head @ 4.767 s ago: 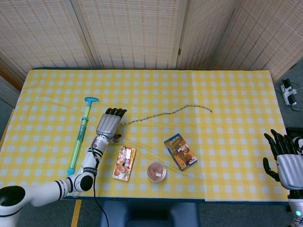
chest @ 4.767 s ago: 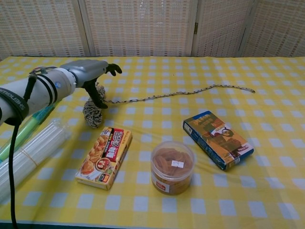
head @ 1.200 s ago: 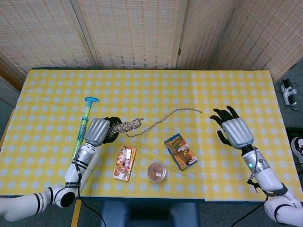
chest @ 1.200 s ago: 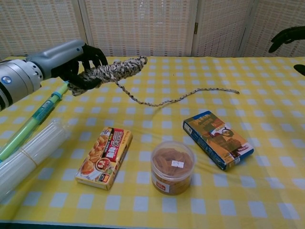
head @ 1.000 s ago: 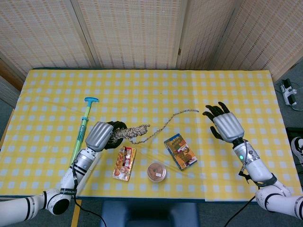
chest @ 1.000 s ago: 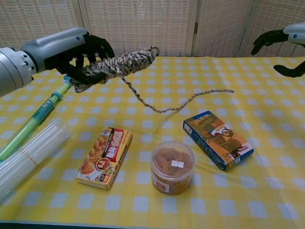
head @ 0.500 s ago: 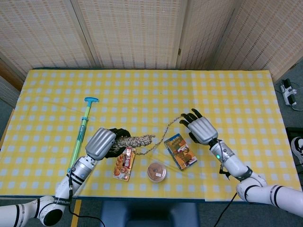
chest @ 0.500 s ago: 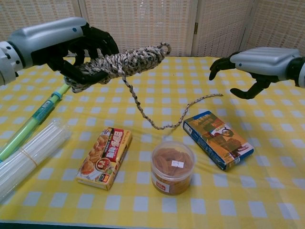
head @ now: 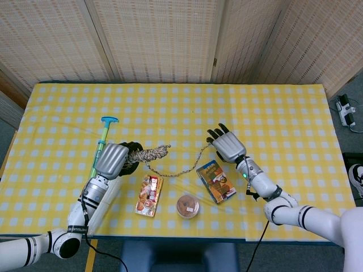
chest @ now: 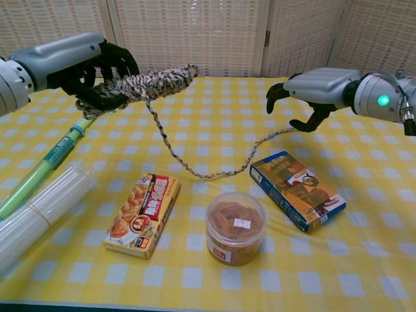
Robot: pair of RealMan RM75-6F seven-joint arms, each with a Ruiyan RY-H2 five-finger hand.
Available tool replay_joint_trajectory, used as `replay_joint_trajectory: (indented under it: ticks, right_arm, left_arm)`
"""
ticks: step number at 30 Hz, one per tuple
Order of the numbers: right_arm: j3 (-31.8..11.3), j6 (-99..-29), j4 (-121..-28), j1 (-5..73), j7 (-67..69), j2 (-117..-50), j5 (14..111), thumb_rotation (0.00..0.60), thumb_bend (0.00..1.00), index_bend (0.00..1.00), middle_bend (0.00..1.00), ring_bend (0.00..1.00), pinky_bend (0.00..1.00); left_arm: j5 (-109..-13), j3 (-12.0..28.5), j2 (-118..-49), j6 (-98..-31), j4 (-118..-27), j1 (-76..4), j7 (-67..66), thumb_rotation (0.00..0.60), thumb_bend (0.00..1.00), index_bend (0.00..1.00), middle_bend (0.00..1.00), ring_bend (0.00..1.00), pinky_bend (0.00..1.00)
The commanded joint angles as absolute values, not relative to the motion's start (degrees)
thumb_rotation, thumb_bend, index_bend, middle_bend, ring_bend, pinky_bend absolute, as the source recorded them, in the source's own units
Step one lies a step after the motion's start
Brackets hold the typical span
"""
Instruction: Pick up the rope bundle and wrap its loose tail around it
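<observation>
A table in a yellow-and-white checked cloth filled the middle of the room. Behind it stood woven screen panels in pale wooden frames. Grey floor showed at the right, with a white power strip lying on it. The light was even.

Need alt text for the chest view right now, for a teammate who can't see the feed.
The left hand holds the rope bundle raised above a yellow checked table, its loose tail drooping onto the cloth toward the open right hand hovering over its far end. In front lie a snack box, a round tub and a blue box.
</observation>
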State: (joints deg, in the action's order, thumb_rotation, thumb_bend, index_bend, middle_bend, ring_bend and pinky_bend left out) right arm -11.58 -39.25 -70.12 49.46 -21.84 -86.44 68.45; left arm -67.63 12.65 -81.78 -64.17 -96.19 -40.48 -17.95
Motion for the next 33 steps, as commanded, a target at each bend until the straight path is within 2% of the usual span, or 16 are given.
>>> replay_joint_trajectory:
  ticks: [1, 7, 9, 15, 24, 33]
  right_arm:
    - [-11.63, -36.9, -65.96, 52.17, -24.27, -89.45, 65.87, 0.6, 0.56, 0.3, 0.13, 0.14, 0.0]
    - [-11.4, -35.33, -60.06, 55.39, -27.16, -94.61, 62.99, 0.6, 0.54, 0.33, 0.13, 0.14, 0.0]
    - [-11.41, -35.04, -57.92, 56.26, -27.94, -96.32, 61.91, 0.6, 0.47, 0.34, 0.13, 0.14, 0.0]
    - [-11.82, -34.93, -53.03, 57.86, -27.68, -99.98, 60.44, 0.6, 0.37, 0.39, 0.15, 0.14, 0.01]
    - [-11.76, -33.51, -46.5, 59.27, -25.31, -103.58, 60.35, 0.6, 0.36, 0.47, 0.19, 0.16, 0.02]
    - [-11.57, -31.65, -41.98, 60.56, -23.77, -106.08, 60.91, 0.6, 0.36, 0.48, 0.2, 0.16, 0.02]
  left_arm:
    - [-67.76, 12.52, -81.77, -64.29, -96.23, -40.35, -17.79, 0.6, 0.56, 0.62, 0.62, 0.63, 0.72]
    - [-67.99, 12.4, -81.57, -64.75, -96.56, -40.0, -17.48, 0.6, 0.56, 0.62, 0.62, 0.63, 0.72]
    - [-67.91, 12.32, -81.46, -64.81, -96.69, -39.84, -17.38, 0.6, 0.56, 0.62, 0.62, 0.63, 0.72]
    - [-67.89, 12.08, -81.34, -65.01, -96.72, -39.41, -16.95, 0.6, 0.56, 0.62, 0.62, 0.63, 0.72]
    - [-68.24, 11.78, -81.18, -65.22, -96.69, -38.91, -16.3, 0.6, 0.56, 0.62, 0.62, 0.63, 0.72]
    - [-68.27, 11.61, -81.25, -65.02, -96.08, -38.58, -15.47, 0.6, 0.56, 0.62, 0.62, 0.63, 0.72]
